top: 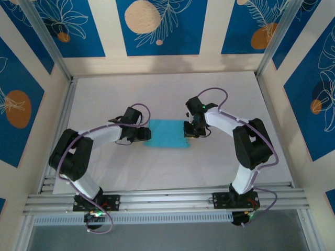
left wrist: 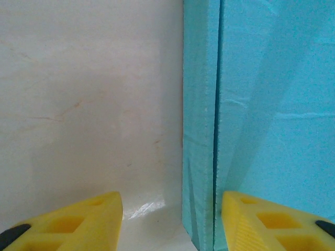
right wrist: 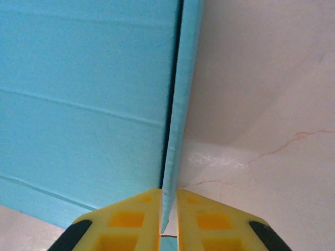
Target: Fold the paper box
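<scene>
- Paper box [top: 167,135], light blue, lies on the white table [top: 209,172] about mid-surface, between the two grippers, with its end walls turned up.
- Right gripper [right wrist: 168,197] is clamped on the paper box's right wall [right wrist: 183,104]. Its yellow fingers [right wrist: 131,219] sit tight against the thin card from both sides, and the wall's edge runs down between them.
- Left gripper [left wrist: 171,201] straddles the opposite wall [left wrist: 199,130] with jaws apart, grasping nothing. One finger stands just beside the wall on the blue side, the other over bare table.
- Left arm [top: 78,151] and right arm [top: 251,141] reach inward from the near edge.
- Blue patterned panels [top: 157,26] surround the table.
</scene>
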`<state>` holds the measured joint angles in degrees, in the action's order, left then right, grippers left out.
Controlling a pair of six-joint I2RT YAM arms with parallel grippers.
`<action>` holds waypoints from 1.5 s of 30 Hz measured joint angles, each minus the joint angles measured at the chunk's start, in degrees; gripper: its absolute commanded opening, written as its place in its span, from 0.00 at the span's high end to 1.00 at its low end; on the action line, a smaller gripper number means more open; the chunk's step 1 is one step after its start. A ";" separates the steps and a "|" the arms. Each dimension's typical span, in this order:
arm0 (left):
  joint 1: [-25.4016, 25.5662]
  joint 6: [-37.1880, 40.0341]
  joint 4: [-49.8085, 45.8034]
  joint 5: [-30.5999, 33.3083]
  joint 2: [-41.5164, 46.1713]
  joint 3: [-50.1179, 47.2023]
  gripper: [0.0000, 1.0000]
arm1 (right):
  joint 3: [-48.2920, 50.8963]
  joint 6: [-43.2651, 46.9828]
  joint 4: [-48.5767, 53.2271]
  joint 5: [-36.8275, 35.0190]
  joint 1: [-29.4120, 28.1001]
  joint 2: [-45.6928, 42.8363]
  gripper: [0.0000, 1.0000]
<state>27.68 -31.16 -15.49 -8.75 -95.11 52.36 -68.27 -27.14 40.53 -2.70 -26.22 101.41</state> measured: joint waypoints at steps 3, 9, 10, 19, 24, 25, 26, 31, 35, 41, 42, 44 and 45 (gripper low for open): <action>0.00 0.02 -0.04 0.00 -0.39 0.44 0.49 | -0.04 -0.20 -0.11 2.23 1.77 -0.79 0.71; 0.00 0.24 -0.24 0.02 -0.74 0.96 0.51 | 2.01 -2.34 -5.22 12.04 7.89 -1.84 0.52; 0.00 0.24 -0.24 0.00 -0.74 0.96 0.51 | 2.69 -2.91 -6.32 13.68 8.74 -1.84 0.49; -0.09 1.31 0.04 -0.50 -0.76 0.96 0.58 | 6.69 -6.62 -14.82 25.38 12.52 1.77 0.42; -0.76 1.53 0.28 -1.62 -0.76 0.96 0.66 | 7.32 -7.43 -17.51 29.46 14.45 4.42 0.40; -0.90 1.62 0.33 -1.84 -0.76 0.96 0.67 | 7.32 -7.43 -17.88 30.16 14.71 4.92 0.39; -1.05 1.70 0.46 -1.99 -0.76 0.96 0.68 | 7.32 -7.43 -18.25 30.69 14.86 5.35 0.39; -1.70 1.75 0.94 -3.08 -1.03 0.96 0.71 | 7.32 -7.45 -19.71 33.53 15.04 6.97 0.37; -1.75 1.75 1.25 -3.72 -1.16 0.96 0.72 | 7.19 -7.48 -20.04 35.56 15.34 7.58 0.36; -2.03 1.75 1.79 -4.85 -1.51 0.96 0.75 | 7.28 -8.79 -22.03 38.45 15.32 8.33 0.34; -2.08 1.75 1.86 -5.01 -1.51 0.94 0.75 | 7.37 -8.92 -22.34 38.60 15.32 8.33 0.34; -2.14 1.73 2.34 -5.35 -1.51 0.76 0.75 | 7.41 -8.94 -22.47 38.47 15.15 8.15 0.33; -2.19 1.73 2.51 -5.51 -1.51 0.70 0.75 | 7.41 -8.83 -22.34 37.92 14.93 7.96 0.33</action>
<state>25.50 -29.43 -12.97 -14.26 -96.62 53.06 -60.86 -35.97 18.20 35.22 -11.29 109.36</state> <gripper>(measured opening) 0.248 0.669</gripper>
